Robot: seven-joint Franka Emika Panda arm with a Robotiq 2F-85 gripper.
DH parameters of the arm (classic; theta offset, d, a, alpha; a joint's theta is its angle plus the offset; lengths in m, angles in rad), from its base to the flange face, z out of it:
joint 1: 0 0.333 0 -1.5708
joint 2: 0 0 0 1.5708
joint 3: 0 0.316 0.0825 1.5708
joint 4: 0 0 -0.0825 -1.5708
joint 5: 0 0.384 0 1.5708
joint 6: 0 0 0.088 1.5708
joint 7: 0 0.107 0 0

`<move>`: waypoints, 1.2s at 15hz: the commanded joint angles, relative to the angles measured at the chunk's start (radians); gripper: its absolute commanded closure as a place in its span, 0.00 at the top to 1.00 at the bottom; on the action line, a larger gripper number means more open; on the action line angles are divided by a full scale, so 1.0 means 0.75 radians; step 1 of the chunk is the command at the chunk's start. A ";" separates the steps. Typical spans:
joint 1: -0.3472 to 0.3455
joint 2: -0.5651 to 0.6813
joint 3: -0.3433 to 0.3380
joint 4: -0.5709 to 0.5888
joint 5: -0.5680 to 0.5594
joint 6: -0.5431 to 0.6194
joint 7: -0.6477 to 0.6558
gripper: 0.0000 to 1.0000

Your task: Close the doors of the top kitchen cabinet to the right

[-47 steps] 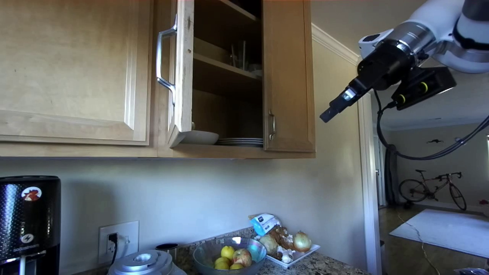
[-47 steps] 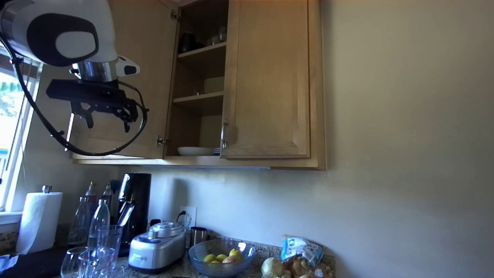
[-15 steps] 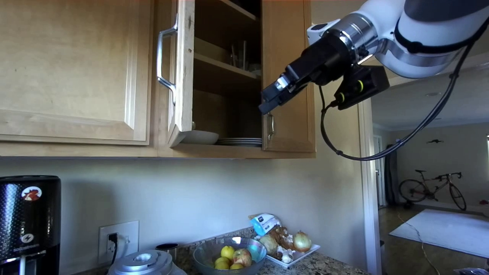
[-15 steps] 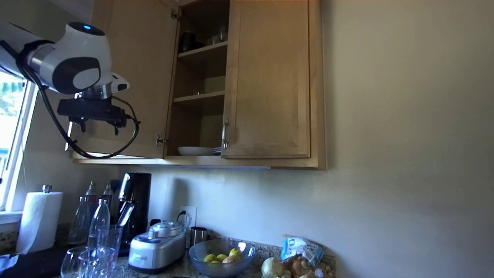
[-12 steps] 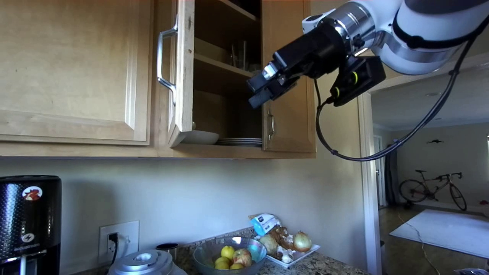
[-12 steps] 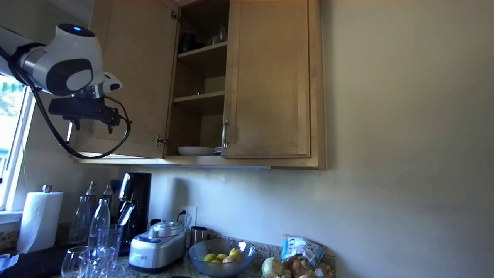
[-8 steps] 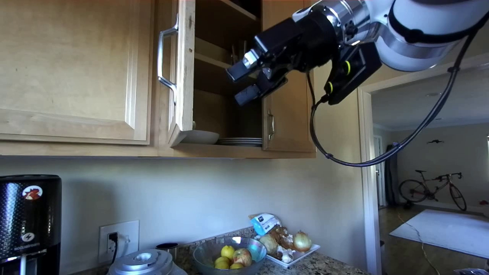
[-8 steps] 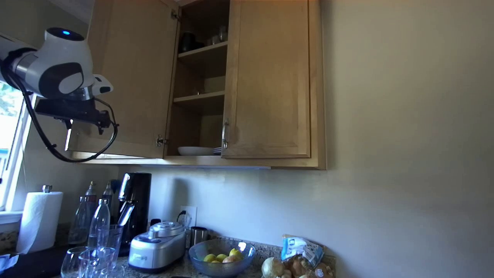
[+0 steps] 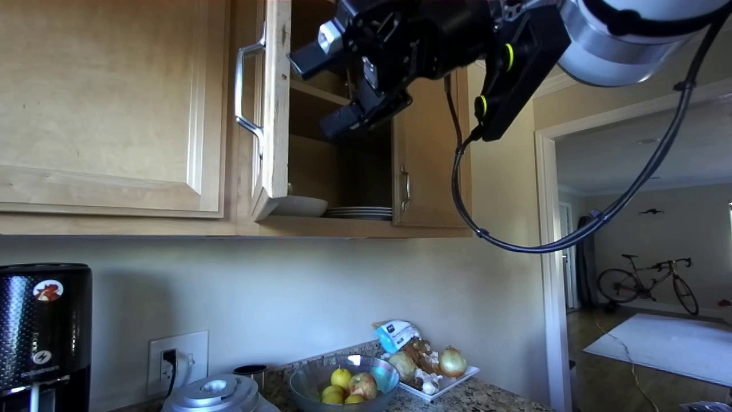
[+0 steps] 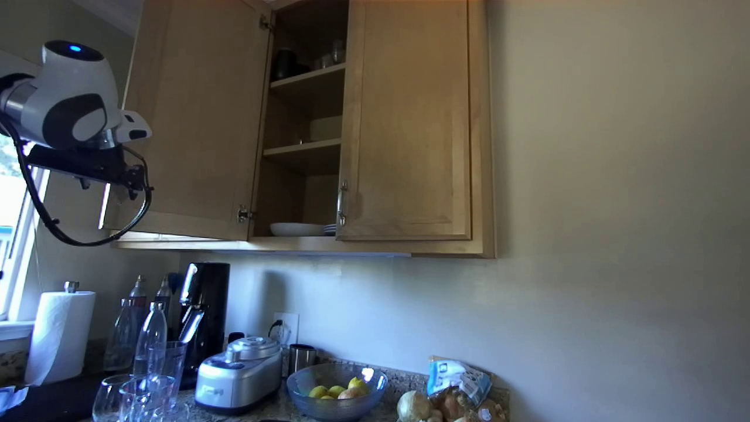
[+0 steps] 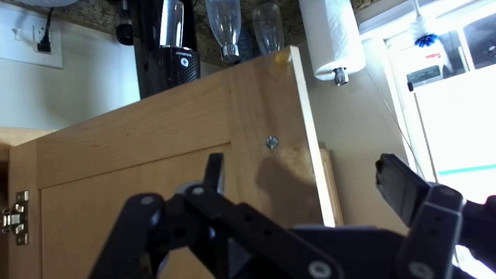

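The top kitchen cabinet (image 9: pixel 360 229) is light maple wood. Its left door (image 9: pixel 277 97) stands swung open, nearly edge-on, with a silver bar handle (image 9: pixel 240 86) on its outer face. The same door shows its inner face in an exterior view (image 10: pixel 199 117) and in the wrist view (image 11: pixel 135 135). The right door (image 10: pixel 410 117) lies against the frame, with its handle (image 10: pixel 341 202) at its lower left. My gripper (image 9: pixel 315 94) is open and empty. In the wrist view my gripper (image 11: pixel 298 162) has its fingers on either side of the left door's free edge; contact is not visible.
Shelves hold a white bowl (image 10: pixel 297 229), plates (image 9: pixel 359 213) and glasses. A wider-doored cabinet (image 9: pixel 108 103) adjoins. Below stand a black machine (image 9: pixel 44 332), a glass fruit bowl (image 9: pixel 343 395), several glasses (image 10: pixel 146 392) and a paper towel roll (image 11: pixel 331 38). A cable loop (image 9: pixel 537 247) hangs from the arm.
My gripper has stayed wide open. It has moved across the cabinet front to the left door's free edge, leftward and up in an exterior view. The doors have not moved.
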 commanded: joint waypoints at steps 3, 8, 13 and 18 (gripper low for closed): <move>-0.177 0.089 0.109 0.070 -0.114 0.126 0.161 1.00; -0.256 0.109 0.163 0.100 -0.172 0.125 0.227 1.00; -0.316 0.049 0.158 0.070 -0.229 0.104 0.254 1.00; -0.349 -0.069 0.075 -0.003 -0.232 0.014 0.247 1.00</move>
